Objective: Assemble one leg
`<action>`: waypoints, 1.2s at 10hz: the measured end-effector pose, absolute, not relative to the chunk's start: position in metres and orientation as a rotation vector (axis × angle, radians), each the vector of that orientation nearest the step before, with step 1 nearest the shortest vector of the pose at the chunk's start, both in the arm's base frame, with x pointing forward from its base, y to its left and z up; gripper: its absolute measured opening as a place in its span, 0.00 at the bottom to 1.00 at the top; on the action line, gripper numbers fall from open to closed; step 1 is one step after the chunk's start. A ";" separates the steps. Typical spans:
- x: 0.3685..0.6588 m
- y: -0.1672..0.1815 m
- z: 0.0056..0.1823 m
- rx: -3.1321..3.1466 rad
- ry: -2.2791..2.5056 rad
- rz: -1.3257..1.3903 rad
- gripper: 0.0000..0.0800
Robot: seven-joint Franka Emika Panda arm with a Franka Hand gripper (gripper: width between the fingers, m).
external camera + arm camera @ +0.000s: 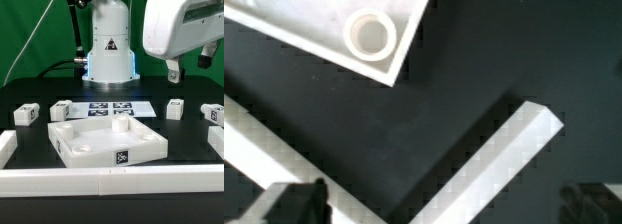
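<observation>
Hanging above and off to the exterior view's right of the tabletop [85, 150], with the gripper [441, 200] spread wide and empty. In view: the leg [175, 108], lying on the counter [185, 135] just past the tabletop's far corner on the exterior view's right, beside the end of the marker board [110, 107]. Looks light, rigid, smooth plastic; probably a little slippery, hardly fragile. Best pinched squarely across two flat opposite sides, about mid-length, to prevent twisting. Worth turning upright for the tabletop's round fitting [367, 35].
</observation>
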State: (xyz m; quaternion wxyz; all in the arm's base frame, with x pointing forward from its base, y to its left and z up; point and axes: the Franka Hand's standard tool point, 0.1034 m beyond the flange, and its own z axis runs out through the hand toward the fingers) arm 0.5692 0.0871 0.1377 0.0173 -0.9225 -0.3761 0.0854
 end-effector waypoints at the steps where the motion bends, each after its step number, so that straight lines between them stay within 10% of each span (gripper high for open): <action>1: 0.569 0.087 0.138 -2.866 -1.169 0.266 0.81; 12: 0.556 0.061 0.142 -2.643 -1.666 0.085 0.81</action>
